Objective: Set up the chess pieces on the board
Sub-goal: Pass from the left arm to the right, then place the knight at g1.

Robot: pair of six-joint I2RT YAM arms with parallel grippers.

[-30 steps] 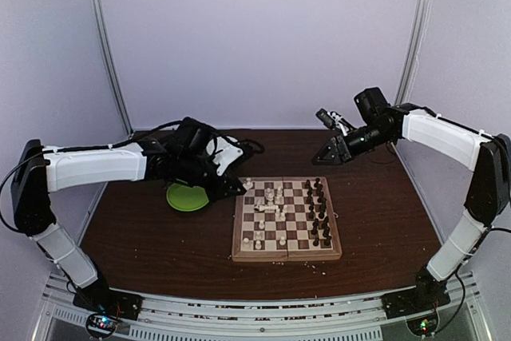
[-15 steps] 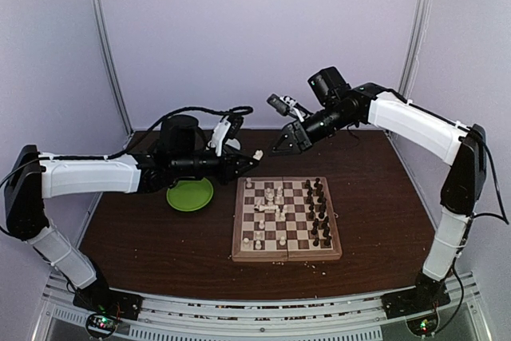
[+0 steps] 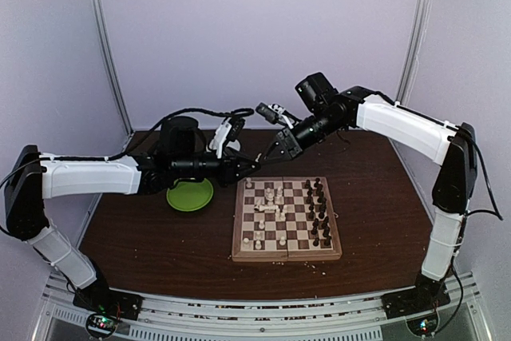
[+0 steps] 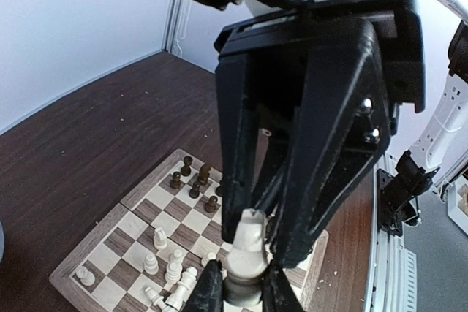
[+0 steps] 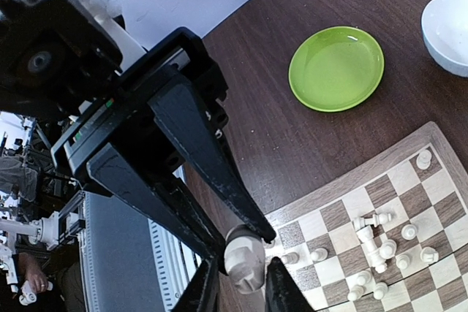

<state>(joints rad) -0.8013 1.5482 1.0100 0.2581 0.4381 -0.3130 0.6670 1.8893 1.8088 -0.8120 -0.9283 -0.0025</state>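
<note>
White piece [image 4: 247, 248]: up in the air near the board's far-left corner, stuck between both claws
Left claw [image 4: 240, 296]: tips [image 4: 209, 294] pinching the piece's base, one on each side; the piece stands upright out of it in the left wrist view
Right claw [image 5: 241, 290]: comes in from the opposite side, nose to nose with the left one; its fingers [image 5: 281, 288] sit either side of the piece's head, and honestly I can't tell if they're squeezing or just flanking it
Board [image 3: 286, 257]: open flat on the brown table [image 3: 160, 245]
Dark pieces [image 3: 319, 212]: bunched in two columns down the board's right side
Other whites [image 3: 270, 207]: scattered over the left half, a couple lying down mid-board
Plate [image 3: 190, 196]: green, just left of the board
Bowl [image 5: 447, 25]: white, near the plate in the right wrist view
</note>
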